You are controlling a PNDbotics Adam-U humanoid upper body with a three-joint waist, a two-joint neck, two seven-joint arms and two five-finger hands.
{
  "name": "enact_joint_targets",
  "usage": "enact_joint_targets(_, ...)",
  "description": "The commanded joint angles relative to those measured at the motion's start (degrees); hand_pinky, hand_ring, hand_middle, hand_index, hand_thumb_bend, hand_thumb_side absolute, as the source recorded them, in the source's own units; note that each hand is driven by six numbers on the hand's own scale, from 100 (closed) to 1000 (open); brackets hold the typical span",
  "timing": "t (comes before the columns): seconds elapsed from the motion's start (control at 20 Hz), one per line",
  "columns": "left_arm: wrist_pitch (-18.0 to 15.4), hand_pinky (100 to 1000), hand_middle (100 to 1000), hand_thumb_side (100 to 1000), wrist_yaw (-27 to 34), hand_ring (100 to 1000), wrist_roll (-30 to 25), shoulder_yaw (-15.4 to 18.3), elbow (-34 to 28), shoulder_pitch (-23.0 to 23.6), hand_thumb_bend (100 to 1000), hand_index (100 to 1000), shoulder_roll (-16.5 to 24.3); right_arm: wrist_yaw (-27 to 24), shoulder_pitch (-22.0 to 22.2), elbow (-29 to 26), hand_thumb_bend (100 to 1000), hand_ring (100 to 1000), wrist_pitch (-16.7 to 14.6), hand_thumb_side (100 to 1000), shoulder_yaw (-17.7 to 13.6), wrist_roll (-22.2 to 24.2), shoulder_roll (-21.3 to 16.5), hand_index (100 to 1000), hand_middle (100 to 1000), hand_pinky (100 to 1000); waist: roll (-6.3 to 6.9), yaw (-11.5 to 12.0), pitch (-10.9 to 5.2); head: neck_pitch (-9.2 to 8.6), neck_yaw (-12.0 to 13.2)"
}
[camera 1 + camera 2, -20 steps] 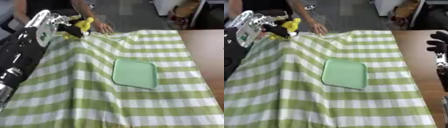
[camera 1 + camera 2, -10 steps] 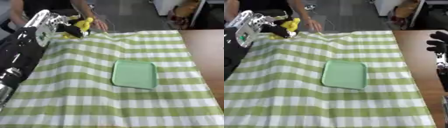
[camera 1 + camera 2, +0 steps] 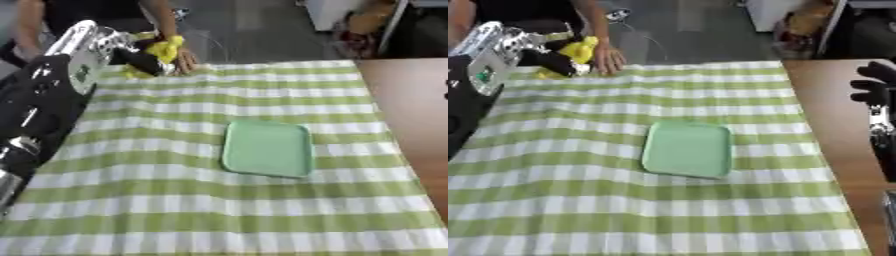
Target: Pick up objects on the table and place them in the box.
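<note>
The robot's left hand (image 3: 131,52) was curled around a soft yellow object (image 3: 159,50) at the far left corner of the green-checked tablecloth (image 3: 175,200), the pick-up apparently done, with carrying it to the box, unseen here, judged next, its right hand (image 3: 874,87) idle, fingers seemingly relaxed.

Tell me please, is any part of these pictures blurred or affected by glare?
Left eye view: the left hand and yellow object look smeared; green tray has soft edges. Right eye view: right hand dark, little detail. No strong glare on the checked cloth.
</note>
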Motion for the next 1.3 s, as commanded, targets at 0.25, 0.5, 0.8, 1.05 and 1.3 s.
enact_joint_targets(0.25, 0.41, 100, 142, 524, -2.77, 100, 1.67, 1.47, 2.2, -4.21, 100, 319, -6.29, -0.21, -0.93, -0.75, 100, 750, -0.13, 834, -0.01, 0.49, -0.74, 887, 780, 693, -0.24, -0.96, -0.74, -0.51, 1.17)
enact_joint_targets(0.5, 0.66, 100, 140, 523, -7.11, 100, 4.25, 2.27, 4.57, -5.55, 100, 316, -12.7, -0.57, -1.43, -0.86, 100, 750, -0.25, 834, 0.31, 0.79, -0.33, 887, 780, 693, -0.57, -2.54, -0.25, -1.76, 3.04)
enact_joint_targets(0.8, 0.62, 100, 139, 523, -10.16, 100, 6.74, 3.13, 6.73, -5.29, 100, 315, -16.28, -0.78, -1.68, -1.0, 100, 751, -0.29, 834, 0.36, 0.91, -0.09, 888, 781, 693, -1.2, -4.1, 0.28, -3.31, 3.69)
enact_joint_targets(1.05, 0.17, 100, 139, 523, -11.62, 100, 7.31, 3.14, 7.5, -4.9, 100, 315, -17.1, -0.86, -1.95, -1.09, 100, 751, -0.32, 834, 0.38, 0.98, 0.01, 888, 781, 693, -1.46, -4.73, 0.64, -3.93, 4.01)
enact_joint_targets(1.3, -0.24, 100, 139, 524, -12.26, 100, 7.56, 3.08, 7.78, -4.72, 100, 315, -17.78, -0.9, -2.18, -1.15, 100, 751, -0.35, 833, 0.47, 1.14, 0.13, 888, 781, 694, -1.57, -5.26, 0.91, -4.25, 4.23)
